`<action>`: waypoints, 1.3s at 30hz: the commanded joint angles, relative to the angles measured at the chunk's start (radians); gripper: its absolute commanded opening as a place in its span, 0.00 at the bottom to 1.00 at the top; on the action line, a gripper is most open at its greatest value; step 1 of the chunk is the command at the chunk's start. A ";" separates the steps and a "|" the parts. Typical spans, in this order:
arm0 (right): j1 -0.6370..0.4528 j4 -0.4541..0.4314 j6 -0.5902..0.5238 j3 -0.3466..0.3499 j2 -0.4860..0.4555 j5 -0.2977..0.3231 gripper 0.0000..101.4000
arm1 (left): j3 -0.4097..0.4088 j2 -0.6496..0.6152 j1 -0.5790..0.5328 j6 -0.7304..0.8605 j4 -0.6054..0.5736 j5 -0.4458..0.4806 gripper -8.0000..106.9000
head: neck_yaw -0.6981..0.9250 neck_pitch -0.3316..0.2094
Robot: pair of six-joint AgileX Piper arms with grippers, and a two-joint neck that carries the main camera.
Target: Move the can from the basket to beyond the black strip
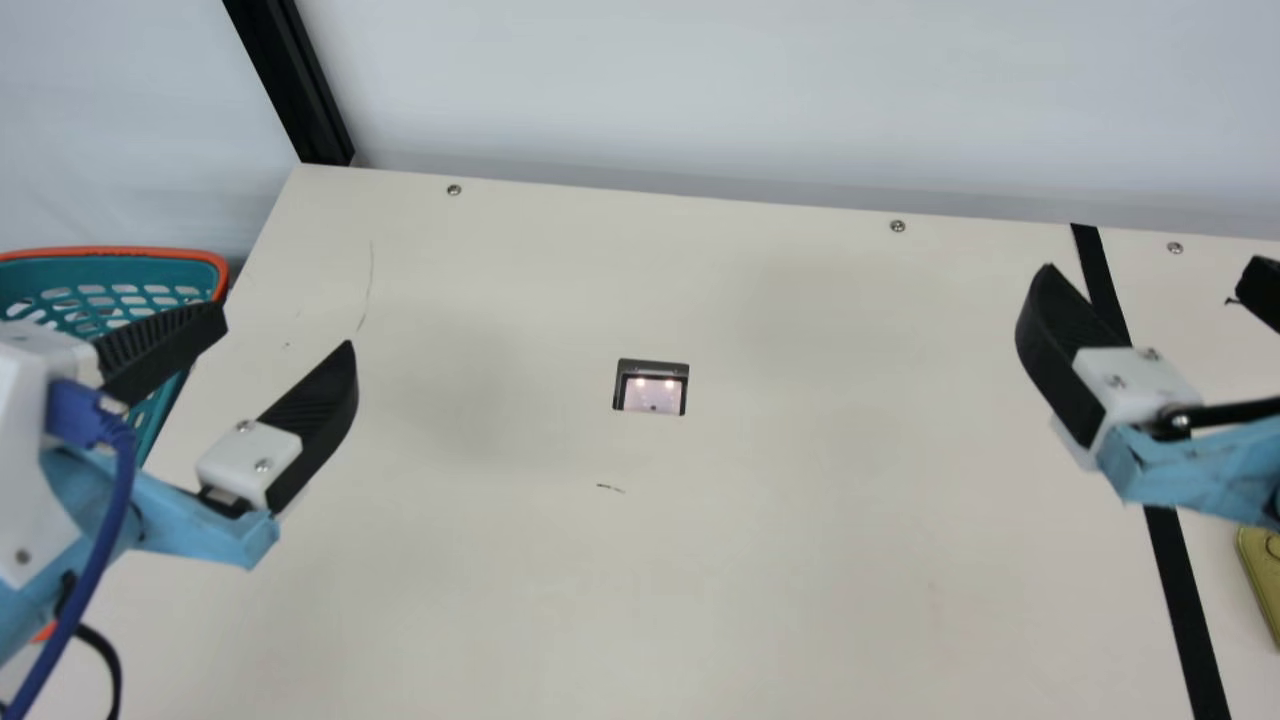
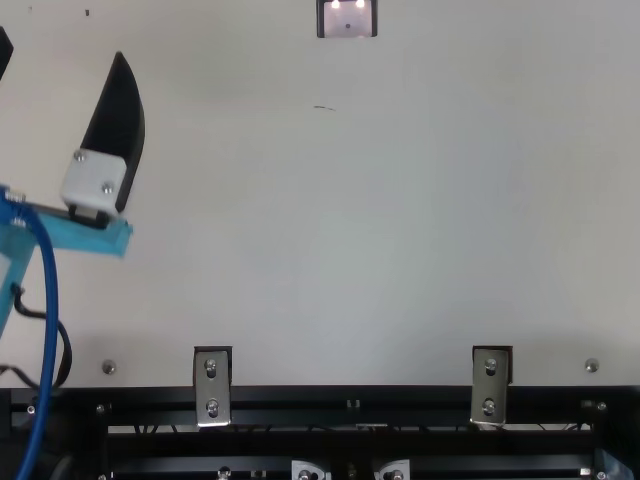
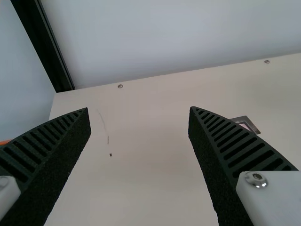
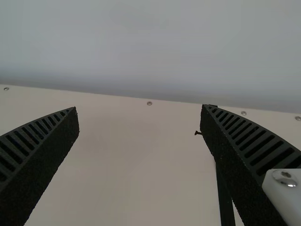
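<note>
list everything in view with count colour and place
table: one, cream, centre
basket: one, teal, orange rim, left
strip: one, black, table's right
panel: one, dark-framed, mid table
flat thing: one, yellowish, beyond strip
screws: several, silver, table edges
marks: several, dark, on table
brackets: two, silver, near edge
post: one, black, far left
wall: whitish, behind
cable: one, blue, left arm
left gripper: one, black, open, by basket
right gripper: one, black, open, over strip

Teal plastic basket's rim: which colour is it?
The rim is orange, seen best in the main view.
</note>
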 commanded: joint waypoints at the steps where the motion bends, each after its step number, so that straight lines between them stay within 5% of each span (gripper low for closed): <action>1: 0.000 -0.044 0.037 0.011 -0.049 0.036 1.00 | 0.006 -0.045 -0.013 0.002 0.000 0.017 0.85 | 0.012 -0.031; 10: 0.024 -0.173 0.162 0.099 -0.216 0.124 1.00 | 0.074 -0.200 -0.080 0.013 -0.006 0.109 0.85 | 0.012 -0.031; 26: 0.031 -0.202 0.185 0.103 -0.228 0.147 1.00 | 0.067 -0.216 -0.049 0.004 -0.011 0.103 0.85 | 0.012 -0.031; 39: 0.045 -0.283 0.280 0.220 -0.450 0.192 1.00 | 0.136 -0.500 0.051 -0.017 -0.014 0.172 0.85 | 0.012 -0.031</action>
